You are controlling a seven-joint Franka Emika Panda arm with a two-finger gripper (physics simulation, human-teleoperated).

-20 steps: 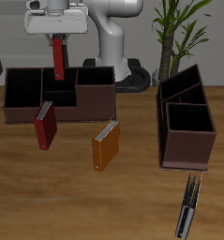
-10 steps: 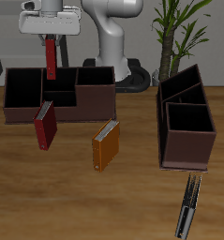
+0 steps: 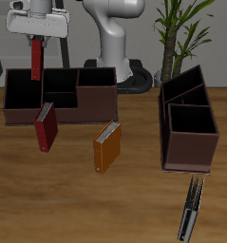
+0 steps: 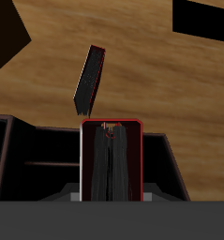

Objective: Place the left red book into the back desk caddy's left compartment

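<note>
The gripper [image 3: 36, 40] is clamped on the left red book [image 3: 36, 61], hanging it upright over the back desk caddy [image 3: 60, 106] so it can drop straight into the left compartment [image 3: 22, 91].

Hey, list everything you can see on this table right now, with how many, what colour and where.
Dark red hardcover book: one, held upright in the fingers above the long caddy's end compartment.
Second dark red book: one, on the table before the long caddy.
Orange-brown book: one, mid-table.
Long low dark brown caddy: one, black inside, at the table's back.
Narrower dark brown caddy with slanted sides: one, beside the plant.
Black and grey book: one, near the front edge.
Green potted plant: one, at the back.
Wooden table: one, brown.
Robot gripper: one, white, shut on the held book.
</note>
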